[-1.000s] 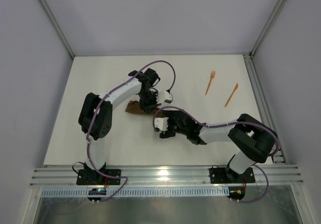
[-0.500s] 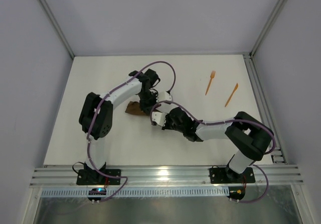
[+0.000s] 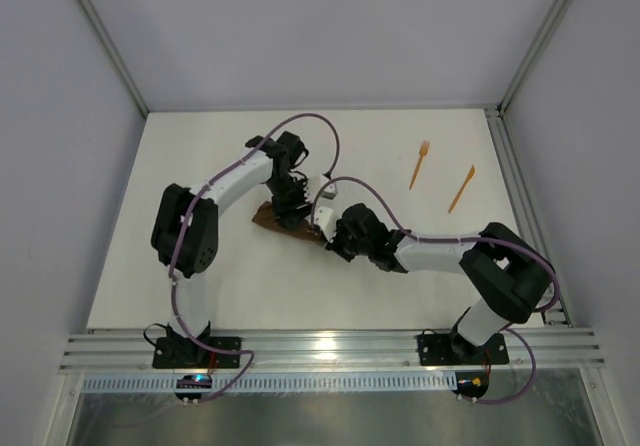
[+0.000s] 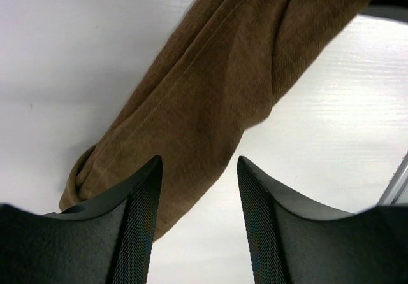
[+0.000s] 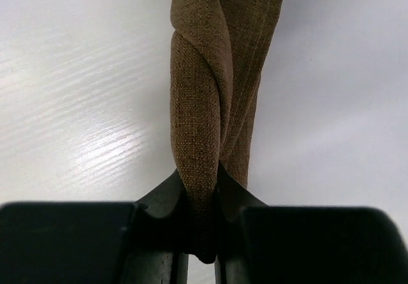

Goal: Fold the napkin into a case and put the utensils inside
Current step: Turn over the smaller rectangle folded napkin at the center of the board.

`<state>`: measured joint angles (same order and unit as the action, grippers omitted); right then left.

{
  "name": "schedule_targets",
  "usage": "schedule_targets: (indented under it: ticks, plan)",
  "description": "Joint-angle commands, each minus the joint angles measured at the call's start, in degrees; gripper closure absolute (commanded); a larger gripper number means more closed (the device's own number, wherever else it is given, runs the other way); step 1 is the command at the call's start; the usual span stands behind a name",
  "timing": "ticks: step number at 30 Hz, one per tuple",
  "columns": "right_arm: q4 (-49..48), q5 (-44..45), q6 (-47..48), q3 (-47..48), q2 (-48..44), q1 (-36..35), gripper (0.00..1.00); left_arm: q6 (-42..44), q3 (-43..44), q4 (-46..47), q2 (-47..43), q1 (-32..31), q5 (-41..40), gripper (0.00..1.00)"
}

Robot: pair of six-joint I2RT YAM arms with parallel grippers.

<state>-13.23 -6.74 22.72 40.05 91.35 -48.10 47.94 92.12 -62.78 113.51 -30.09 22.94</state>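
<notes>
1. right gripper (image 5: 201, 188) has closed in, now clamped on the twisted napkin (image 3: 278, 221) mid-table; left gripper (image 4: 199, 169) has parted astride it.
2. still folding; utensils (image 3: 419, 164) lie well apart, far right.
3. next: pull cloth flat.

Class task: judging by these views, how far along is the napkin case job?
Done: little; the napkin is a twisted roll, not folded flat. In hand: the right gripper is shut on one end, the left gripper open over it. Left: the folding, then the fork and pointed utensil, lying apart.
</notes>
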Motion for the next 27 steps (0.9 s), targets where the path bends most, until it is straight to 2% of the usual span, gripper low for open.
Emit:
schedule_targets:
  ticks: [1, 2, 4, 6, 9, 14, 18, 21, 24, 27]
  plan:
    - [-0.03, -7.48, -9.95, 0.11, -1.35, 2.65, 0.97, 1.0, 2.37, -2.95, -4.61, 1.87, 3.08, 0.47]
    - [-0.21, -8.37, -11.02, -0.06, -1.44, 3.96, 0.97, 1.71, 1.41, -3.31, -5.14, 1.96, 2.64, 0.45]
    - [-1.87, -11.78, -13.65, -1.02, -1.79, 5.46, 0.97, 4.33, -0.96, -3.05, -7.68, 2.05, 2.02, 0.32]
    - [-5.98, -14.43, -15.77, -2.95, -2.75, 7.75, 0.97, 6.27, -4.66, -1.56, -9.79, 2.05, 0.89, 0.3]
    - [-10.31, -20.58, -22.18, -4.28, -2.24, 11.53, 0.97, 4.18, -3.62, 0.38, -12.0, 2.92, 0.61, 0.28]
    - [-12.16, -27.61, -32.55, -2.79, -0.21, 15.31, 0.97, 1.1, 1.31, 0.91, -9.63, 4.16, -1.31, 0.27]
    - [-21.1, -35.61, -46.66, -4.28, 1.28, 18.91, 0.97, 0.14, 3.15, 1.87, -6.73, 4.16, -3.42, 0.23]
    - [-22.71, -38.77, -54.68, -4.63, 4.35, 21.99, 0.97, -2.41, 5.79, 3.28, -4.54, 4.6, -3.25, 0.23]
    - [-22.89, -38.96, -57.6, -5.33, 7.43, 23.22, 0.97, -6.01, 8.95, 4.51, -2.08, 5.39, -3.42, 0.23]
    - [-23.42, -38.79, -61.21, -5.51, 11.03, 24.28, 0.97, -9.88, 11.85, 5.74, 0.65, 5.56, -7.02, 0.24]
